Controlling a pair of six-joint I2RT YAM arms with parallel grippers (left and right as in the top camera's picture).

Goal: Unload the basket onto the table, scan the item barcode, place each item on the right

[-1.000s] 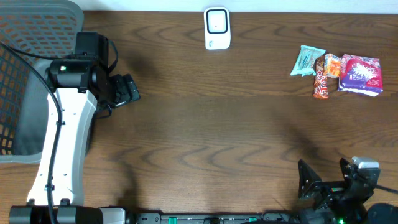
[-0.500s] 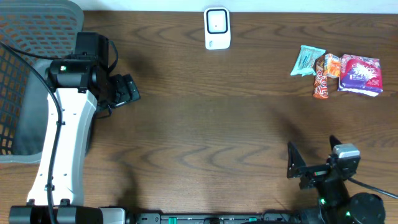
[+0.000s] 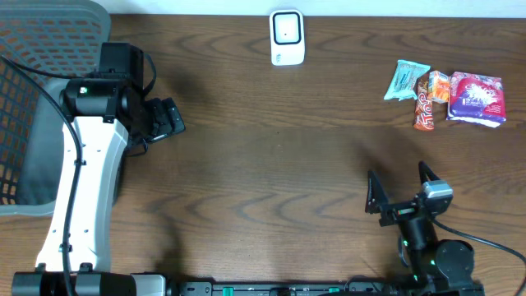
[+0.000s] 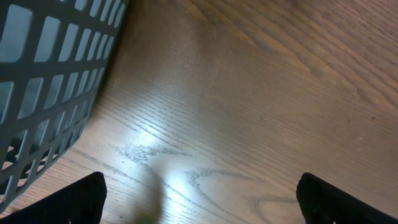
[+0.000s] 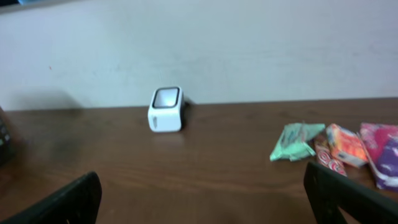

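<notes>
Standing wide apart with nothing between its jaws, the right gripper (image 3: 399, 189) sits at the lower right of the overhead frame, over the bare wooden table (image 3: 271, 164). The left gripper (image 3: 168, 119) is at the left, just beside the grey basket (image 3: 41, 41) that fills the upper left corner. Its fingers (image 4: 78, 198) are likewise spread and empty. At the upper right, touching in a small cluster, lie a green packet (image 3: 408, 80), an orange wrapper (image 3: 429, 100) and a purple-pink pouch (image 3: 476, 98). The white scanner (image 3: 287, 37) stands at top centre, well apart from the cluster and from both grippers.
</notes>
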